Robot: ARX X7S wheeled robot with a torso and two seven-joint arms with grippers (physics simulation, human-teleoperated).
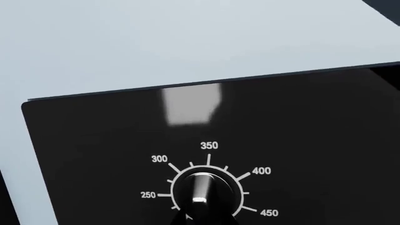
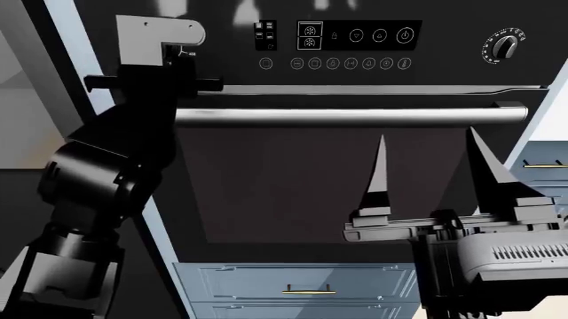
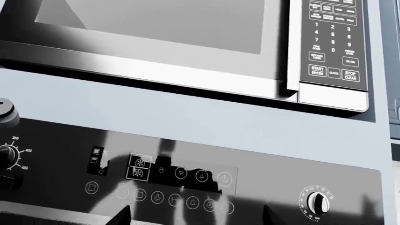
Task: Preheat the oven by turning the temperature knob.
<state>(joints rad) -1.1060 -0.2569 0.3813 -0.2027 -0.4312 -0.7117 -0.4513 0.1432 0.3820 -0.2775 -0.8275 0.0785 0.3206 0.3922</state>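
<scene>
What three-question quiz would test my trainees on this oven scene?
1. True or false: the right gripper is shut on the long silver bar handle.
2. Below the large black oven lie: A blue-grey drawers with brass pulls; B a sink; C a shelf.
3. What is the highest numeral visible round the small round dark temperature knob?
Key: 1 false, it is open; 2 A; 3 450.

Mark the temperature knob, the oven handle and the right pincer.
temperature knob (image 1: pixel 206 194): left wrist view, on the knob's dark face by its silvery pointer.
oven handle (image 2: pixel 355 116): head view, mid-length of the silver bar.
right pincer (image 2: pixel 426 169): head view, midway between the two raised fingertips.
</scene>
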